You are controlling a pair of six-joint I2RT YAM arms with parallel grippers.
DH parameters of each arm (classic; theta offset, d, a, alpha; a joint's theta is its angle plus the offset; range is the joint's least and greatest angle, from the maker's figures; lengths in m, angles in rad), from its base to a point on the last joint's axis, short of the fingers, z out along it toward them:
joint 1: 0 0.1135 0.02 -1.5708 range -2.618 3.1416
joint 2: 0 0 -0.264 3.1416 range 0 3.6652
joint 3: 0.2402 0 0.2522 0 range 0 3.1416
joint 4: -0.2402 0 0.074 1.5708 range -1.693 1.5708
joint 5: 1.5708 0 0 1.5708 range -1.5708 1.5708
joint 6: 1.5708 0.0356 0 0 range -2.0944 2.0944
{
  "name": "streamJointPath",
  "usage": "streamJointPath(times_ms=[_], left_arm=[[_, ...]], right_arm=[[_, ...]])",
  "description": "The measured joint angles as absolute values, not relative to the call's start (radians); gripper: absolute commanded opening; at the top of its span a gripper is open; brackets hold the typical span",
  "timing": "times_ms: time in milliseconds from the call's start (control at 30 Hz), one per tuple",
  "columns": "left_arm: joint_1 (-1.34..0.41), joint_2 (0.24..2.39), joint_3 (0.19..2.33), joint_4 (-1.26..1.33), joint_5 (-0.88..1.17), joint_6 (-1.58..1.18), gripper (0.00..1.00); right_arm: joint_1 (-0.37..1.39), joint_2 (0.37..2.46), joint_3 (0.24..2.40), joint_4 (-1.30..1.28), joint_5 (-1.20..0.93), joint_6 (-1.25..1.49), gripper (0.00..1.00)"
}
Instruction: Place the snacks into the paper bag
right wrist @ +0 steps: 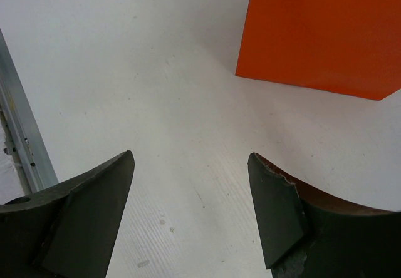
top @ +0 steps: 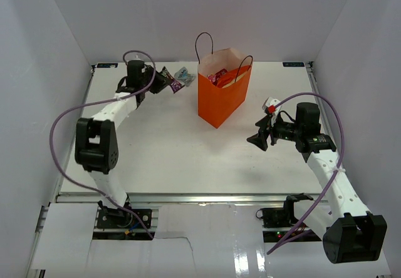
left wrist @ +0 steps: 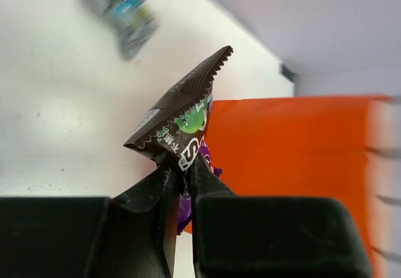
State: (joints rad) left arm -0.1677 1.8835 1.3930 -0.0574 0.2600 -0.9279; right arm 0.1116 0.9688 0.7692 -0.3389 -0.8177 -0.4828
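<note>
Wht table point(top: 163, 146), pale walls point(top: 37, 52), bag point(top: 219, 102).

Orange on a white tabletop point(top: 156, 146)
Plain orange paper bag point(top: 219, 99); dark brown wrapper point(left wrist: 182, 121) printed green and purple; silvery-blue wrapper point(top: 182, 74) just left of the bag.

Plain pale walls point(top: 188, 15) enclose a white table point(top: 163, 159) with a metal rail point(top: 188, 197) along its near edge.

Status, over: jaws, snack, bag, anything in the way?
Left gripper jaws shut on brown packet. Right gripper jaws open, empty. Paper bag upright, snacks inside. Silvery-blue wrapper on table; path to bag looks clear.
</note>
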Motion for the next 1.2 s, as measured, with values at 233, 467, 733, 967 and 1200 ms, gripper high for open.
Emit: streamJointPath(times_ms=[233, 467, 733, 967, 1200], left_arm=[[-0.253, 1.445, 1.341, 0.068, 0.251, -0.576, 0.15], [-0.477, 1.473, 1.497, 0.085, 0.202, -0.355, 0.16], [-0.569, 1.808, 1.804, -0.047, 0.091, -0.249, 0.54], [-0.633, 1.954, 1.966, -0.180, 0.015, -0.203, 0.79], [-0.622, 1.908, 1.992, -0.211, -0.085, -0.212, 0.81]], right_arm=[[0.112, 0.968, 0.769, -0.339, -0.813, -0.483, 0.79], [0.111, 0.968, 0.769, -0.338, -0.803, -0.486, 0.79], [0.105, 0.962, 0.769, -0.337, -0.799, -0.490, 0.79], [0.105, 0.956, 0.769, -0.337, -0.799, -0.496, 0.79], [0.105, 0.956, 0.769, -0.337, -0.799, -0.500, 0.79]])
